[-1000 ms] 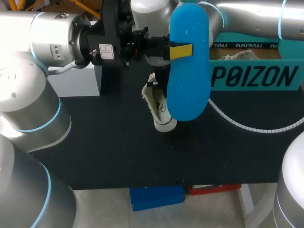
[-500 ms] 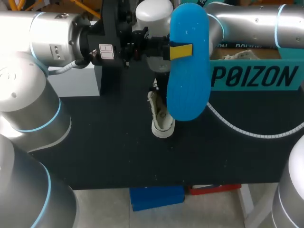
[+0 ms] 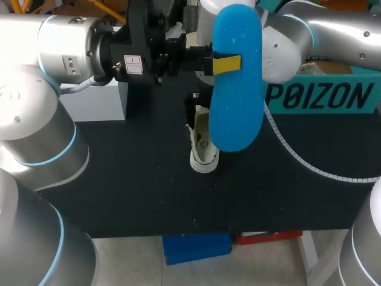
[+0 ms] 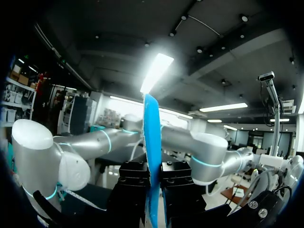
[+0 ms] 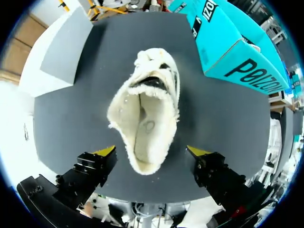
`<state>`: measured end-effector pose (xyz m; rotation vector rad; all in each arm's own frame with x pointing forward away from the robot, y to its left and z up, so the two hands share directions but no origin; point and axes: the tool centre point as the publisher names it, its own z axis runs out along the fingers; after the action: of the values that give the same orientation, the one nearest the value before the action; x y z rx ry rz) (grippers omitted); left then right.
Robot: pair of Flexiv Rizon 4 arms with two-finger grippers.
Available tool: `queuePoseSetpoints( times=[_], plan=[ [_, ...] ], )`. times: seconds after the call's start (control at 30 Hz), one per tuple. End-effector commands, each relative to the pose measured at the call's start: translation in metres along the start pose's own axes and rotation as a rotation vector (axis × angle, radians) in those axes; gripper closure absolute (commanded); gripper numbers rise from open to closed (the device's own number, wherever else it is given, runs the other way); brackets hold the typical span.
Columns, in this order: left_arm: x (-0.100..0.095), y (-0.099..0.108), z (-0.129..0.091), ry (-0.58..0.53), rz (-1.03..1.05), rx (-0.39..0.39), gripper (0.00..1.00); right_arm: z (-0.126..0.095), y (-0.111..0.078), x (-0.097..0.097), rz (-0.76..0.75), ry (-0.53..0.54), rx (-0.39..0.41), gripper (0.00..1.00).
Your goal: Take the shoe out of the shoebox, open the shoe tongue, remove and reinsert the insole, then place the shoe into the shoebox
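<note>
Shoe (image 5: 145, 118) on table (image 5: 213, 123) just under R gripper (image 5: 152, 150), wide open; L gripper (image 4: 153, 183) clamps blue insole (image 3: 236, 107) aloft.

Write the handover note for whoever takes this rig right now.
Left gripper: shut on the blue insole, held up above the table.
Right gripper: open, over the shoe, a finger either side, not touching.
The shoe lies on the table, out of the teal shoebox at the back right, mouth wide open.
Done: shoe out, tongue opened, insole removed.
Left: reinsert insole, box the shoe.
</note>
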<state>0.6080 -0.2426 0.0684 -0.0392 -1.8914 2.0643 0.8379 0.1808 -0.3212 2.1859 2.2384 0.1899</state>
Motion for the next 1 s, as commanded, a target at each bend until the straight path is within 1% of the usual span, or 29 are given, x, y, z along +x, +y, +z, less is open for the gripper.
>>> queuePoseSetpoints(
  times=[0.03,0.37,0.4,0.43,0.47,0.5,0.57,0.63,0.73,0.8,0.9,1.0],
  plan=[
    [0.0,0.001,0.002,-0.003,0.0,-0.001,1.0,-0.02,-0.012,-0.016,-0.172,0.538,-0.125,0.0],
    [0.0,0.001,0.002,-0.003,0.0,-0.001,1.0,-0.02,-0.012,-0.016,-0.172,0.538,-0.125,0.0],
    [0.0,0.001,0.002,-0.003,0.0,-0.001,1.0,-0.022,-0.014,-0.019,-0.157,0.58,-0.14,0.0],
    [0.0,0.001,0.002,-0.003,0.0,-0.001,1.0,-0.025,-0.016,-0.019,-0.136,0.645,-0.157,0.0],
    [0.0,0.001,0.002,-0.003,0.0,-0.001,1.0,-0.028,-0.016,-0.02,-0.117,0.681,-0.172,0.0],
    [0.0,0.001,0.002,-0.003,0.0,-0.001,1.0,-0.031,-0.016,-0.02,-0.115,0.694,-0.185,0.0],
    [0.0,0.001,0.002,-0.003,0.0,-0.001,1.0,-0.038,-0.016,-0.018,-0.085,0.834,-0.216,0.0],
    [0.0,0.001,0.002,-0.003,0.0,-0.001,1.0,-0.045,-0.015,-0.016,-0.08,0.856,-0.225,0.0],
    [0.0,0.001,0.002,-0.003,0.0,-0.001,1.0,-0.055,-0.012,-0.014,-0.084,0.948,-0.24,0.0],
    [0.0,0.001,0.002,-0.003,0.0,-0.001,1.0,-0.06,-0.011,-0.011,-0.088,0.966,-0.251,0.0],
    [0.0,0.001,0.002,-0.003,0.0,-0.001,1.0,-0.066,-0.011,-0.005,-0.079,1.042,-0.254,0.0],
    [0.0,0.001,0.002,-0.003,0.0,-0.001,1.0,-0.069,-0.011,-0.001,-0.076,1.072,-0.242,0.0]
  ],
)
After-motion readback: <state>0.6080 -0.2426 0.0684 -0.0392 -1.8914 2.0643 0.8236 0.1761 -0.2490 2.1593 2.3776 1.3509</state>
